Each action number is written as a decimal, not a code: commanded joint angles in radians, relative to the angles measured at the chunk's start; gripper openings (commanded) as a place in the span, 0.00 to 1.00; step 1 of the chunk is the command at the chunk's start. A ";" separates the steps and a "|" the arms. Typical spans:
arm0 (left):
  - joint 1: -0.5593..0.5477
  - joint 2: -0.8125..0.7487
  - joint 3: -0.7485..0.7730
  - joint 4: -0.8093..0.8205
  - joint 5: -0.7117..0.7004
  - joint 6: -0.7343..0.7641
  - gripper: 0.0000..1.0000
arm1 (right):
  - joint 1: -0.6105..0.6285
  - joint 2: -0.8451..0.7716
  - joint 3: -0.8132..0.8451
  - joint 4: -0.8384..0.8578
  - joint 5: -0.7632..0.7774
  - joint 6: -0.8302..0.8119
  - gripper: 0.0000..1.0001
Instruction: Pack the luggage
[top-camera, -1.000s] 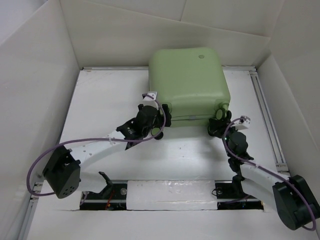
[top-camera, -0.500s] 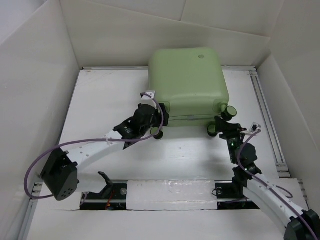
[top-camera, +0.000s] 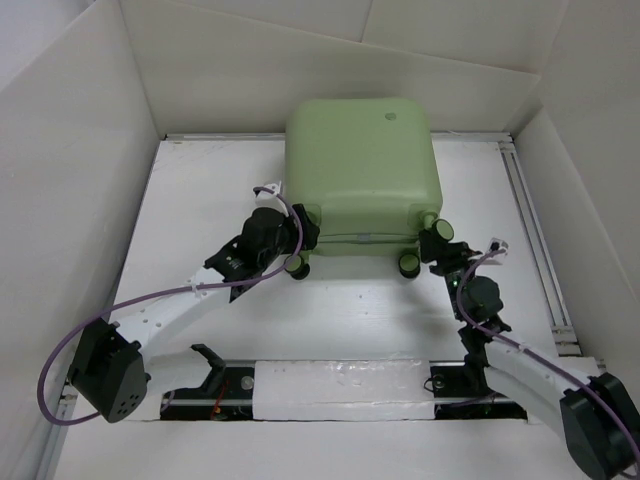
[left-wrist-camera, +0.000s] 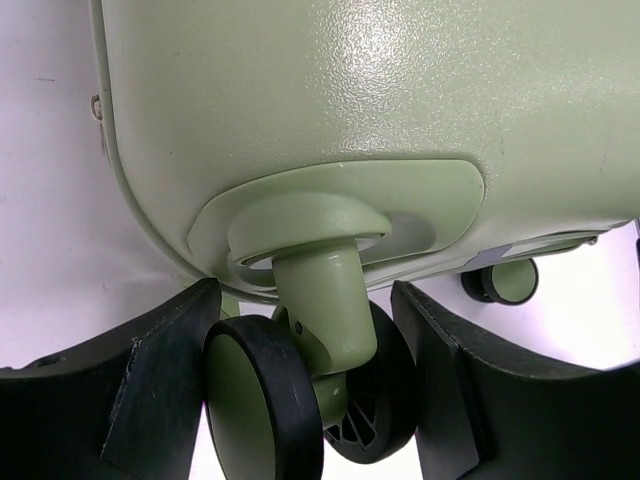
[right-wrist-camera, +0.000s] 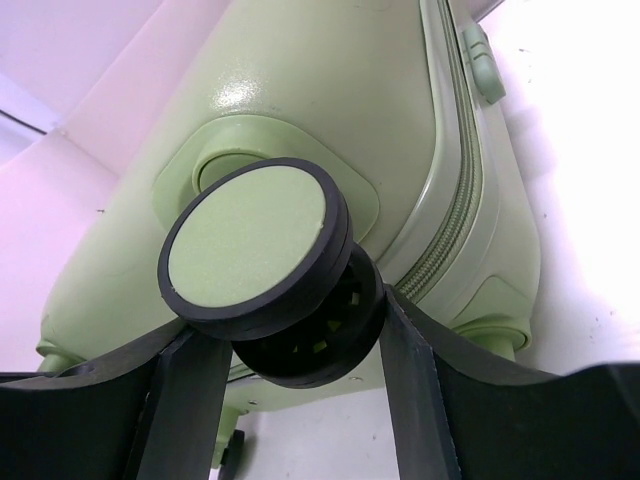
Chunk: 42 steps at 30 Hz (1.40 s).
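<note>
Evidently the small pale green hard-shell suitcase (top-camera: 360, 170) is being handled by its casters. It lies closed, flat on its broad side, at the far middle of the white table (top-camera: 200, 190). Its wheel end faces the table's near edge and its long axis runs near to far. The left gripper (left-wrist-camera: 310, 395) pinches the left green-and-black twin wheel (left-wrist-camera: 262, 405). The right gripper (right-wrist-camera: 300, 345) looks clamped on the right twin wheel (right-wrist-camera: 248, 248). The wheels probably serve as handholds for shifting the case before unzipping.

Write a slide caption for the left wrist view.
Left gripper clamps a wheel at the corner of the pale green suitcase.
</note>
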 joint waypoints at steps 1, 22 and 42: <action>0.020 -0.064 0.034 0.162 0.005 -0.030 0.00 | -0.012 0.108 -0.025 0.058 -0.077 -0.068 0.56; 0.147 0.078 0.160 0.214 0.062 -0.068 0.00 | 0.139 -0.057 0.053 -0.246 -0.039 -0.180 0.47; 0.222 0.187 0.243 0.284 0.206 -0.082 0.00 | 0.280 0.042 0.073 -0.104 -0.522 -0.309 0.75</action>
